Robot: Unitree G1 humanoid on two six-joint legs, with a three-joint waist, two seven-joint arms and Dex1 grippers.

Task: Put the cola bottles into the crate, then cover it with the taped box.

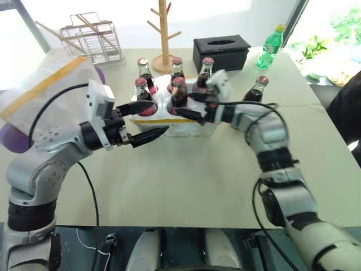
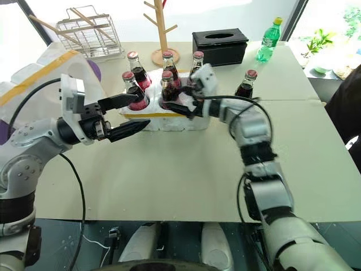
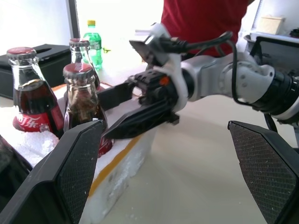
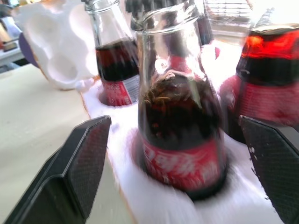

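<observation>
The crate (image 1: 194, 129), a low white styrofoam tray with a yellow tape band, stands mid-table with several cola bottles upright in its wells. One more cola bottle (image 1: 256, 90) stands on the table to the right of it. My right gripper (image 1: 183, 106) is open at the crate's front, its fingers (image 4: 88, 158) on either side of the front middle bottle (image 4: 180, 116) without touching it. My left gripper (image 1: 158, 117) is open and empty at the crate's front left corner. The taped box (image 1: 48, 90) lies at the far left behind my left arm.
At the back stand a black tissue box (image 1: 221, 52), a green plastic bottle (image 1: 272, 46), a wooden mug tree (image 1: 164, 34) and a wire rack (image 1: 93, 36). A person in a red top (image 3: 201, 18) stands beyond the table; a dark sleeve (image 1: 347, 107) shows at the right edge.
</observation>
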